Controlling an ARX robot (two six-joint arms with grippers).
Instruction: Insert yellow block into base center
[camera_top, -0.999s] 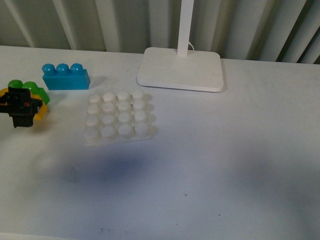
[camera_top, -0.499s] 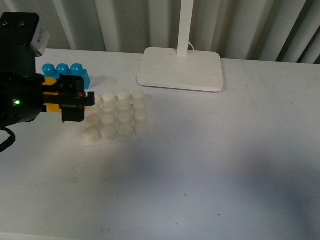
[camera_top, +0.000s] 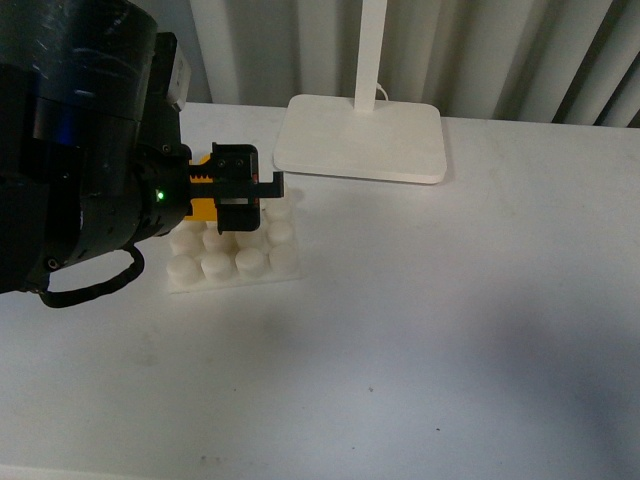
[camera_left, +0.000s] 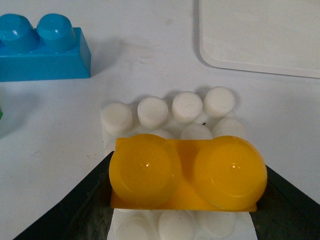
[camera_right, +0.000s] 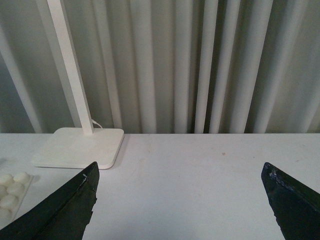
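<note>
On the white table (camera_top: 450, 330), at one o'clock from the base (camera_top: 250, 262), sits the lamp foot (camera_top: 360, 135). Over the base's middle studs our left gripper (camera_top: 240, 190) grasps the yellow block (camera_left: 185, 172); our right gripper (camera_right: 181, 200) gapes wide, holding nothing.

The yellow block (camera_left: 182, 175) is glossy, smooth plastic. The base (camera_left: 152, 111) is matt white plastic. The tabletop (camera_top: 450, 330) is smooth, matt white.

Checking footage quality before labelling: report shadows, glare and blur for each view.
Front view: broad soft shadow on the table; left gripper nearly black. Left wrist view: yellow block sharp, small glints on its studs. Right wrist view: evenly lit, right gripper dark.
</note>
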